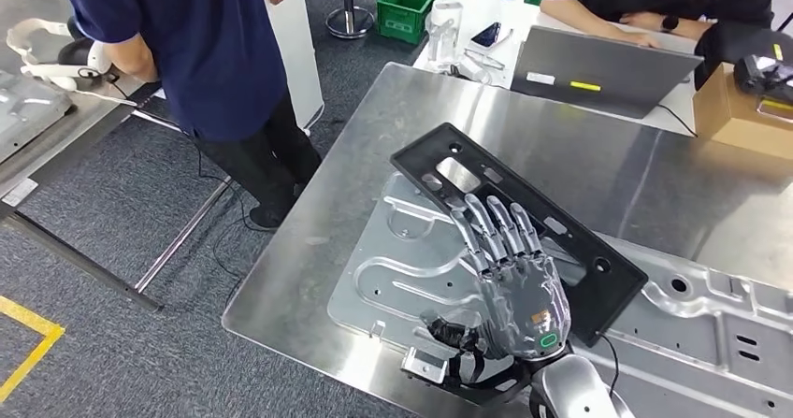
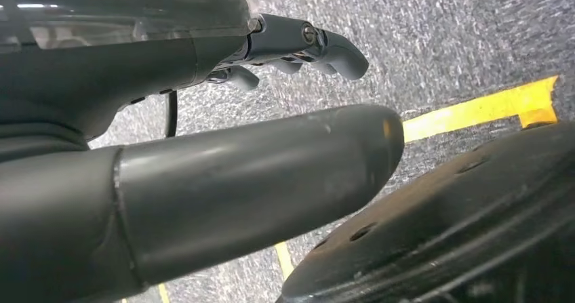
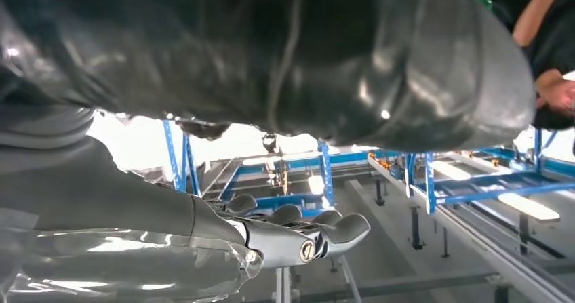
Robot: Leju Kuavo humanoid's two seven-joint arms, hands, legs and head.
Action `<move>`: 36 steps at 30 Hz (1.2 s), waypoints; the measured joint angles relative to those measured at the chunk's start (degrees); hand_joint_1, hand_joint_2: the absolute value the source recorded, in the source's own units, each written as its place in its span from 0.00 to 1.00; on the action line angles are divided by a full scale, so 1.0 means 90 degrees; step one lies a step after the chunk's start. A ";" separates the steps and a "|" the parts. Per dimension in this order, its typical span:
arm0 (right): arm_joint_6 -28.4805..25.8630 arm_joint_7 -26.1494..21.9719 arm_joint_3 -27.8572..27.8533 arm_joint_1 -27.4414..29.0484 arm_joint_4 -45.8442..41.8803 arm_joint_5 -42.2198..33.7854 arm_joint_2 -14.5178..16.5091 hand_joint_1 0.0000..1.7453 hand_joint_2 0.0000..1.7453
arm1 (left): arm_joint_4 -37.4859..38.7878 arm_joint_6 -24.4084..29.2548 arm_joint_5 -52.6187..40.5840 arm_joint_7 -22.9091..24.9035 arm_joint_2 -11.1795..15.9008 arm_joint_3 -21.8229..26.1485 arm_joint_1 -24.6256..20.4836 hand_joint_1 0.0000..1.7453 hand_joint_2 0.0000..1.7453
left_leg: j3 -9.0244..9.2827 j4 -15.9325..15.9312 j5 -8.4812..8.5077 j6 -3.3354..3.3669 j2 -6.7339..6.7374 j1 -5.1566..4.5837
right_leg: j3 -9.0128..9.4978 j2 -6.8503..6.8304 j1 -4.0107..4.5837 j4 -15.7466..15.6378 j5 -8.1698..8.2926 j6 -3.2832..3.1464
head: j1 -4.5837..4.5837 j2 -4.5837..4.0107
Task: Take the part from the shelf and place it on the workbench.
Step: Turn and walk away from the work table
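- Right now the long black rectangular plastic frame with cut-out slots (image 1: 524, 226) lies on the shiny steel workbench (image 1: 580, 151), resting across a stamped silver sheet-metal panel with raised ribs (image 1: 402, 268); its long axis runs on a diagonal from the far left toward the near right of the head view.
- Over the frame's near half sits the right hand (image 1: 512, 282), back of the hand up, its fingers (image 1: 491, 226) stretched flat and slightly apart, pointing at a slant across the frame toward its far long edge. Whether the palm touches the frame or only hovers close above it cannot be told from here.
- Nothing appears pinched or wrapped in that hand; the right wrist view likewise shows its fingers (image 3: 319, 232) extended with nothing between them, so I judge the part set down and released.
- Hanging low by the robot's side, the left hand (image 2: 298, 45) shows its fingers loosely extended over grey carpet with a yellow floor line (image 2: 481, 106), holding nothing; it is well apart from the bench, so the right hand is plainly the nearer one.
- A withdrawal would best go up and back toward the robot, since a sideways drag could slide the frame off the ribbed panel.
- Near the bench's left edge a person in a dark blue shirt (image 1: 201, 44) stands, and another works at a grey laptop (image 1: 603, 67) near the far edge.
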 joint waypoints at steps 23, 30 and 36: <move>-0.1761 -0.0593 0.0628 0.1200 -0.0466 -0.0774 -0.0575 0.00 0.00 | 0.0438 0.0619 0.0001 0.0261 -0.0141 -0.0041 -0.0142 0.00 0.00 | 0.0282 -0.0187 -0.0119 0.0093 0.0083 0.0077 | -0.0958 -0.0044 -0.0008 0.1422 -0.0691 0.0128 | 0.0001 0.0000; -0.2347 -0.0015 0.0564 0.1909 -0.0291 -0.1401 -0.0902 0.00 0.00 | 0.0431 0.0602 0.0001 0.0321 -0.0208 -0.0016 -0.0140 0.00 0.00 | -0.0124 -0.0032 0.0154 -0.0008 0.0079 0.0014 | 0.0393 -0.0034 0.0050 -0.0127 -0.0175 0.0003 | -0.0004 0.0000; -0.2399 0.0102 0.0566 0.2023 -0.0250 -0.1458 -0.0961 0.00 0.00 | 0.0424 0.0597 0.0001 0.0332 -0.0215 0.0002 -0.0140 0.00 0.00 | -0.0138 -0.0047 0.0245 -0.0083 0.0088 0.0016 | 0.0394 -0.0025 0.0076 -0.0245 -0.0164 -0.0055 | -0.0006 0.0000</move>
